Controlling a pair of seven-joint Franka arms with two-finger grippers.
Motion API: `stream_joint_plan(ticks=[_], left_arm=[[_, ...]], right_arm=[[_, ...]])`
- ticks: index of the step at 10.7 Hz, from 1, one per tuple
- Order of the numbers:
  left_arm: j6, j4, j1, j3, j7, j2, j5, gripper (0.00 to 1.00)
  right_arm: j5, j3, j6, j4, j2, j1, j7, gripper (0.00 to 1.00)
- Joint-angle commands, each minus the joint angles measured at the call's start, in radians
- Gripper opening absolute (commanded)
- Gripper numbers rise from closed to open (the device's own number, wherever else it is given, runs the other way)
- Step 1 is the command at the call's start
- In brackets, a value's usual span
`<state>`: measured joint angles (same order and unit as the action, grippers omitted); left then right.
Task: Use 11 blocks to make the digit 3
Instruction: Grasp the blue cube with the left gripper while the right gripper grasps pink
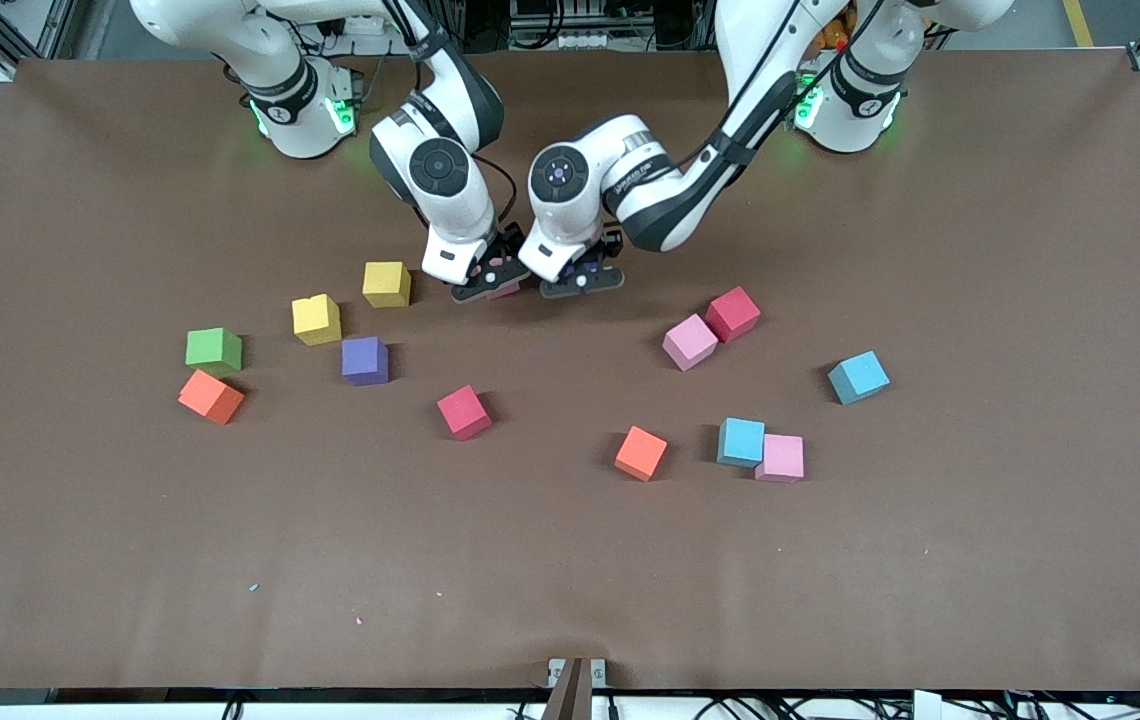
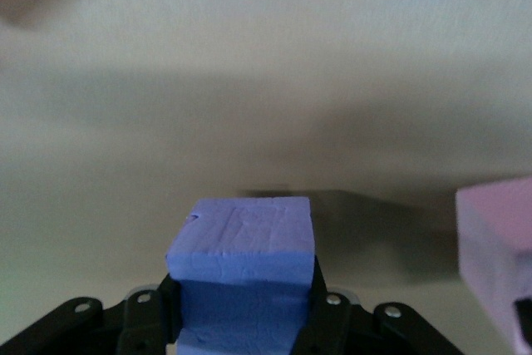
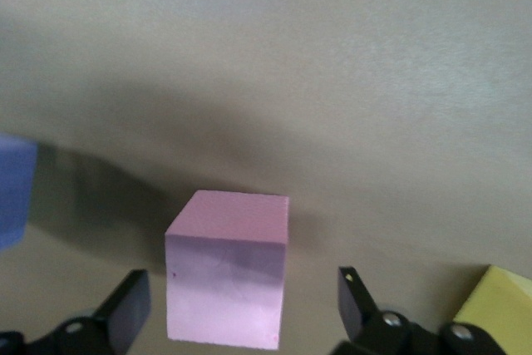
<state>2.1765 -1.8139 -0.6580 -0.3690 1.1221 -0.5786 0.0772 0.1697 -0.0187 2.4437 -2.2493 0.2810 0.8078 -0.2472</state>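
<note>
Left gripper point(image 2: 245, 322) clamped on purple block point(image 2: 243, 268), low over table point(image 1: 930, 560); right gripper point(image 3: 241, 309) spread wide around pink block point(image 3: 226, 268), untouched.

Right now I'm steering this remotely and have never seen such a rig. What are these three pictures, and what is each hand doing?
The big picture looks down across a brown table at two white robot arms. The other two come from cameras on each arm's wrist, looking past its hand.

The left hand is shut on a purple block. The right hand is open, its fingers on either side of a pink block on the table, not gripping it.

Loose foam blocks lie scattered nearer the front camera: yellow, purple, crimson, pink, sky-blue and orange ones, plus a green cube. No figure has been formed yet.
</note>
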Motion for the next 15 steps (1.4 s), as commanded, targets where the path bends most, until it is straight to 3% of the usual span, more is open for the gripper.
stream_joint_plan(ticks=[1,3,8,9,10,11,14,15], left_arm=[[0.034,-0.077,-0.008,-0.019,-0.016,0.028,0.023,0.13],[0.078,-0.120,-0.028,-0.022,-0.015,0.028,0.039,0.13],[0.114,-0.122,-0.045,-0.022,-0.010,0.019,0.058,0.15],[0.132,-0.123,-0.046,-0.022,-0.007,0.019,0.084,0.15],[0.161,-0.131,-0.048,-0.022,0.001,0.013,0.102,0.15],[0.193,-0.145,-0.049,-0.022,0.004,0.013,0.116,0.15],[0.209,-0.163,-0.048,-0.022,0.005,0.025,0.121,0.19],[0.207,-0.162,-0.046,-0.022,0.015,0.025,0.121,0.61]], right_arm=[[0.007,-0.003,0.014,-0.010,-0.002,0.021,-0.018,1.00],[0.007,-0.003,0.026,-0.012,0.015,0.021,-0.018,1.00],[0.007,-0.003,0.072,-0.018,0.052,0.027,-0.021,1.00],[0.007,-0.003,0.074,-0.019,0.055,0.027,-0.021,0.88],[0.007,-0.003,0.071,-0.019,0.053,0.027,-0.021,0.36],[0.007,-0.003,0.060,-0.019,0.046,0.022,-0.024,0.14],[-0.004,-0.007,-0.029,-0.018,-0.014,-0.074,0.090,0.12],[-0.006,-0.009,-0.060,-0.018,-0.034,-0.109,0.141,0.12]])
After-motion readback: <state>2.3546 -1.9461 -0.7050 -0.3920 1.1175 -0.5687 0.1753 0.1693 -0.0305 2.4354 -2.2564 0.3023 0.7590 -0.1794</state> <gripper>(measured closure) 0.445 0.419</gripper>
